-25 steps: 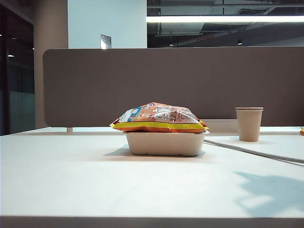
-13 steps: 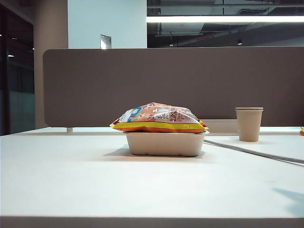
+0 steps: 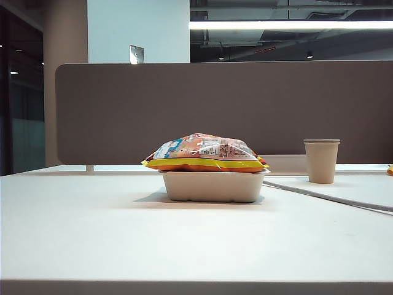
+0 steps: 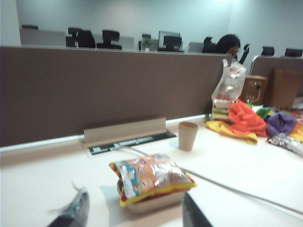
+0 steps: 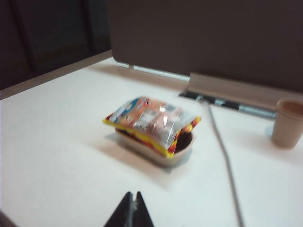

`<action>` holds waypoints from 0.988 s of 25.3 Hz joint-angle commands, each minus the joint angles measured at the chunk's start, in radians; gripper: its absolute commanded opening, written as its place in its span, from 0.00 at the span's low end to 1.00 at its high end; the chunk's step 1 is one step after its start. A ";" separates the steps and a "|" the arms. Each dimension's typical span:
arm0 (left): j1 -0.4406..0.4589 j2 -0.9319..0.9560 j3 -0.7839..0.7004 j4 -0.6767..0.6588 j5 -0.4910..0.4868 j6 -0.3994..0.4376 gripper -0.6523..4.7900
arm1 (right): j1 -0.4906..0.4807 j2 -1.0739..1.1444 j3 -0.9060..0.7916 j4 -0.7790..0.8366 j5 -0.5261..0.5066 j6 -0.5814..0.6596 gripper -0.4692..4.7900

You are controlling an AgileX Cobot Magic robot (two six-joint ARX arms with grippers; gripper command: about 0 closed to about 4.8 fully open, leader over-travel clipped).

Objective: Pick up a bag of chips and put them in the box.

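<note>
The orange and pink bag of chips [image 3: 204, 152] lies flat on top of the shallow beige box [image 3: 213, 187], overhanging its rim on both sides. Both wrist views show the same pair: bag of chips [image 4: 151, 176] on box [image 4: 156, 202], and bag of chips [image 5: 152, 121] on box [image 5: 165, 156]. My left gripper [image 4: 135, 213] is open and empty, pulled back from the box with its fingers wide apart. My right gripper [image 5: 132, 196] is shut with nothing in it, well short of the box. Neither gripper shows in the exterior view.
A tall beige paper cup [image 3: 322, 160] stands to the right of the box, with a grey cable [image 3: 325, 196] running across the table in front of it. A brown partition [image 3: 221, 110] closes off the back. Coloured cloths and a bag [image 4: 246, 118] lie further right.
The shadow of an arm at the lower right of the table shrank and then vanished. The bag and the box have not moved.
</note>
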 commanded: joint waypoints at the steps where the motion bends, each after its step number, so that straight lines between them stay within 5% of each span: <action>1: 0.001 0.000 -0.051 0.027 0.003 -0.038 0.57 | 0.002 0.003 -0.048 0.049 -0.070 0.027 0.11; 10: 0.001 0.000 -0.255 0.160 -0.067 -0.130 0.56 | 0.002 0.007 -0.160 0.157 -0.078 0.138 0.11; 16: 0.001 0.000 -0.341 0.154 -0.089 -0.135 0.56 | 0.002 0.006 -0.310 0.461 -0.039 0.161 0.11; 20: 0.001 0.000 -0.364 0.157 -0.211 -0.133 0.55 | 0.002 0.006 -0.403 0.582 -0.038 0.158 0.11; 23: 0.001 0.000 -0.406 0.218 -0.246 -0.126 0.25 | 0.002 0.006 -0.459 0.622 -0.035 0.159 0.11; 25: 0.001 0.000 -0.442 0.293 -0.246 -0.126 0.19 | 0.002 0.006 -0.491 0.668 -0.035 0.159 0.11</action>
